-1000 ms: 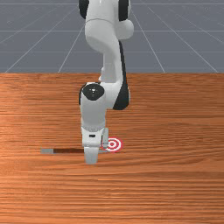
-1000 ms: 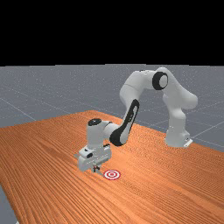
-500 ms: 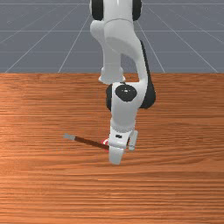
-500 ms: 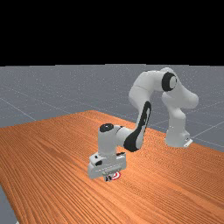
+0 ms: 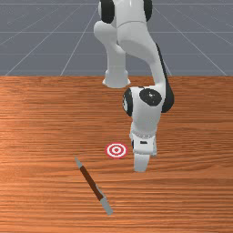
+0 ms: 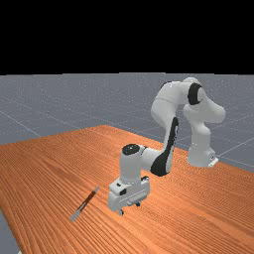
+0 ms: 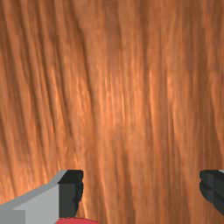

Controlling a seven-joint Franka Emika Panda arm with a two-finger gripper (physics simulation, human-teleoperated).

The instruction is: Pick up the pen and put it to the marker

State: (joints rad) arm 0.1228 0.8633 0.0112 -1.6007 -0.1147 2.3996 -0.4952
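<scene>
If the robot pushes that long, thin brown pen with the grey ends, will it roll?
The brown pen with grey ends might roll or swivel if nudged, since it's slender and lying on its side. It's likely stiff, as it looks straight, and perhaps light, being so slim.

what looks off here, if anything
The slim brown-and-grey pen slants clear of the round red-and-white marker and the open white two-fingered claw: odd, since the task wants it picked up.
</scene>
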